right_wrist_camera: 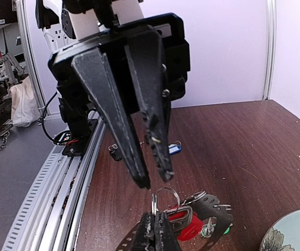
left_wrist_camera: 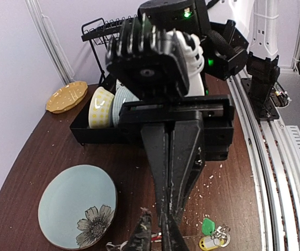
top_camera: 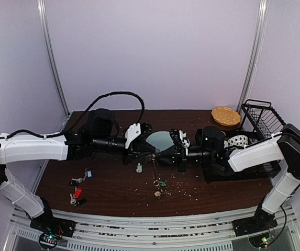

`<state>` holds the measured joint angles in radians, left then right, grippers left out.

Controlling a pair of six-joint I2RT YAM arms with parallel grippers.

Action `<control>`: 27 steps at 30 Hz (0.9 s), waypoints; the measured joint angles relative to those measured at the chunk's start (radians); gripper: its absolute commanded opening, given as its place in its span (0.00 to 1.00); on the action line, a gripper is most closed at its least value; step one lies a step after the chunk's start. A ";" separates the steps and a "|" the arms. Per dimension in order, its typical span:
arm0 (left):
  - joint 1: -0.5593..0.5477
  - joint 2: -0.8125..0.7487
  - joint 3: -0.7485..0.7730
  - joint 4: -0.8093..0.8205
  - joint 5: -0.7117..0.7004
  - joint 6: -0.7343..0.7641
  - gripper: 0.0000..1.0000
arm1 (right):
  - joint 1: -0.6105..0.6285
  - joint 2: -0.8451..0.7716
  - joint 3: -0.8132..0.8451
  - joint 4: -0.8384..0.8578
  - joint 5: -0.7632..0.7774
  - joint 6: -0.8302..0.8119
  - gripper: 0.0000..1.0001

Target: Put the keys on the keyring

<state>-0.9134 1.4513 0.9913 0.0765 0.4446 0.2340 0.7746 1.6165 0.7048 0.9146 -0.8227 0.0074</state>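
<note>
right end effector (right_wrist_camera: 155,218) clenched beside red-tagged key (right_wrist_camera: 184,223); left end effector (right_wrist_camera: 156,180) nearly shut, grasp unclear. Align tips with split ring (right_wrist_camera: 166,189) just ahead, slowly.

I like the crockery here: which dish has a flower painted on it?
The pale blue plate lying flat on the table; the yellow dish near the rack shows no flower.

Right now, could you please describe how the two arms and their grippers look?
The left arm and right arm have white shells with black joints. The left gripper and right gripper are black, each with two long tapered fingers. A black cable loops off the left arm; green lights glow near the right wrist.
</note>
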 measured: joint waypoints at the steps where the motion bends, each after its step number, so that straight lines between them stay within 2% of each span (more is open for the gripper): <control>1: 0.000 0.011 0.010 -0.004 0.001 0.000 0.10 | 0.000 -0.003 -0.001 0.000 0.000 0.000 0.00; 14: 0.000 0.040 0.015 -0.078 0.015 0.007 0.12 | 0.002 -0.021 -0.003 -0.022 0.007 -0.009 0.00; 16: 0.000 0.051 0.023 -0.095 0.003 0.016 0.20 | 0.003 -0.021 -0.003 -0.027 0.008 -0.010 0.00; 18: 0.000 0.068 0.038 -0.113 -0.014 0.026 0.21 | 0.003 -0.021 -0.003 -0.043 0.014 -0.014 0.00; 19: 0.000 0.074 0.042 -0.118 -0.023 0.028 0.18 | 0.003 -0.021 -0.003 -0.050 0.017 -0.018 0.00; 21: 0.000 0.077 0.044 -0.132 -0.051 0.032 0.04 | 0.003 -0.021 -0.003 -0.062 0.025 -0.028 0.00; 22: 0.000 0.077 0.044 -0.134 -0.062 0.031 0.00 | 0.004 -0.021 -0.003 -0.068 0.027 -0.032 0.00; 27: -0.004 0.077 0.045 -0.139 -0.091 0.041 0.00 | 0.005 -0.021 -0.003 -0.077 0.037 -0.046 0.00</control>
<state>-0.9176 1.5280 1.0363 -0.0624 0.3534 0.2749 0.7792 1.5951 0.7017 0.8375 -0.7856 -0.0383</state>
